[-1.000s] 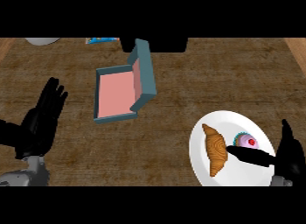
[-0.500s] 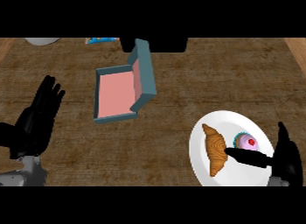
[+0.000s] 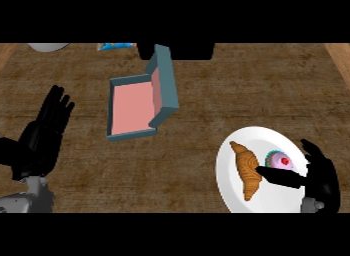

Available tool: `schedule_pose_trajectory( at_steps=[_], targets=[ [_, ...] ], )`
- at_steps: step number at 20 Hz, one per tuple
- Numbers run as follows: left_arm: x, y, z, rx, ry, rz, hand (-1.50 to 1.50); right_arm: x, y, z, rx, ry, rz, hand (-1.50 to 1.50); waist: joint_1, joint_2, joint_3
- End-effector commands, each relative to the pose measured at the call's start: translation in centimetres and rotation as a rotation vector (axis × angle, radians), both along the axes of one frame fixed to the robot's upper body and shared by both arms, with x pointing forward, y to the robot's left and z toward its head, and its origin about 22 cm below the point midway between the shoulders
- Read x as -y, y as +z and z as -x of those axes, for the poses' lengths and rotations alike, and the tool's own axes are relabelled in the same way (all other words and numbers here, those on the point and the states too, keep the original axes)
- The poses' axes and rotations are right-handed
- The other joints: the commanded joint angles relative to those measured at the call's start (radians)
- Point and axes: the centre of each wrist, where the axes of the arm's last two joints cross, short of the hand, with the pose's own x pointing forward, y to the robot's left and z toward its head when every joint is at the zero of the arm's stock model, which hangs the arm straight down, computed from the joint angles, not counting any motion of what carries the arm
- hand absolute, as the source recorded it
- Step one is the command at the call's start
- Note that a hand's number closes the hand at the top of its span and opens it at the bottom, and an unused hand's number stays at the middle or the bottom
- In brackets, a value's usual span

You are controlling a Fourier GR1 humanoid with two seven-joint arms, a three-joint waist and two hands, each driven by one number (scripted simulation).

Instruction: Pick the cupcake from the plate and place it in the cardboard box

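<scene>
Little has moved since a second ago: our right hand (image 3: 322, 175) has edged slightly inward along the plate's right rim, and our left hand (image 3: 41, 140) stays where it was. The croissant and the cupcake have shifted slightly.

We count one plate (image 3: 241, 200), one cupcake (image 3: 282, 161), one croissant (image 3: 246, 171), one box (image 3: 134, 107) and our two hands. The white plate sits at the near right of the bench (image 3: 207, 120). On it the croissant lies lengthwise on the left half, and the cupcake, with pink icing and a teal wrapper, stands on the right half, apart from the croissant.

Our right hand is partly open, its fingers curled inward over the rim. Its thumb reaches across the plate just below the cupcake, and we cannot tell whether they touch. Our left hand rests open at the left, fingers up, well apart from everything.

The teal box, pink inside, lies open left of centre with its lid raised on the right side.

The bench top is dark brown and rough, with paler wood strips at both sides. At its far edge are a pale rounded thing (image 3: 49, 47), a blue-and-orange thing (image 3: 115, 46) and a dark block (image 3: 185, 51).
</scene>
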Motion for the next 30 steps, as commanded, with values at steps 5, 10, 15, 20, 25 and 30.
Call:
schedule_pose_trajectory(
  at_steps=[5,10,15,20,25,30],
  targets=[
    [1.8,-0.3,-0.1,-0.008,-0.007,-0.006,0.00,-1.6,-1.2,-0.6,-0.019,0.056,0.145,1.50,0.002,0.002,0.001],
    [0.0,0.7,0.9,0.000,-0.007,-0.021,0.00,-1.0,0.1,-1.2,-0.007,0.043,0.202,1.50,0.004,0.001,0.001],
    [2.9,0.9,-1.0,0.024,-0.131,-0.007,0.00,-13.1,2.3,-2.1,0.123,0.552,0.385,1.50,0.168,0.030,-0.009],
    [4.8,1.5,-1.4,0.053,-0.231,-0.014,0.00,-18.0,4.2,-2.8,0.217,0.772,0.543,1.50,0.284,0.046,-0.014],
    [6.5,1.7,-2.0,0.055,-0.292,-0.002,0.00,-21.7,5.8,-3.7,0.252,0.879,0.689,1.50,0.307,0.048,-0.011],
    [7.1,1.7,-2.5,0.039,-0.311,-0.009,0.00,-24.3,8.8,-4.4,0.338,0.898,0.762,1.50,0.313,0.038,-0.008]
  ],
)
